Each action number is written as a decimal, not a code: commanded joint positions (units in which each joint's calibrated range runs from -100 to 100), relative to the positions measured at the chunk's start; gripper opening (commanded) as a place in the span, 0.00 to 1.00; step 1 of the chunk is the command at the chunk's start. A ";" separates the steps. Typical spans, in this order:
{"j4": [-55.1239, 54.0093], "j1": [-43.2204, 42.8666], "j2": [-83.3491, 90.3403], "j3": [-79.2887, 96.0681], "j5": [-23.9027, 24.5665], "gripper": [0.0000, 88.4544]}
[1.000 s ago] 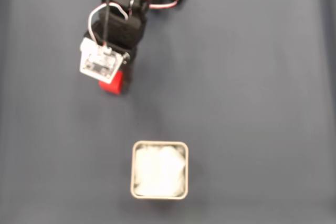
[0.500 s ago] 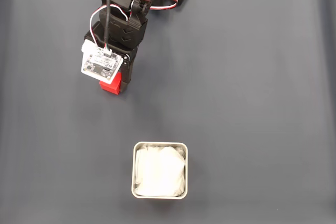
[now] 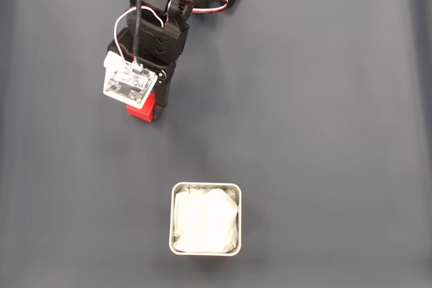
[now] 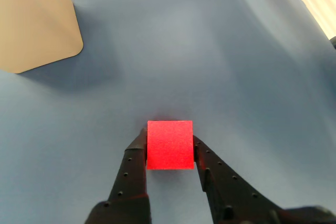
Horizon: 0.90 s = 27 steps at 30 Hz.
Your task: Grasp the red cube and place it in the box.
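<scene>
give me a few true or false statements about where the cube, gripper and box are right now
1. The red cube sits between the two fingers of the gripper. True.
2. The red cube is already inside the box. False: in the fixed view it is up by the arm, well apart from the box.
3. The box holds a white lining. True.
4. In the fixed view the box lies above the gripper. False: it lies below it and to the right.
5. The surface under the cube is a dark cloth. True.
</scene>
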<state>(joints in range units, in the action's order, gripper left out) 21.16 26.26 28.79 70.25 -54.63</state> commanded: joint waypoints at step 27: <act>16.13 -5.81 6.31 -22.08 1.86 0.02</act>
<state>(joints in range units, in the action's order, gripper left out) 36.20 21.59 31.83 51.81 -53.11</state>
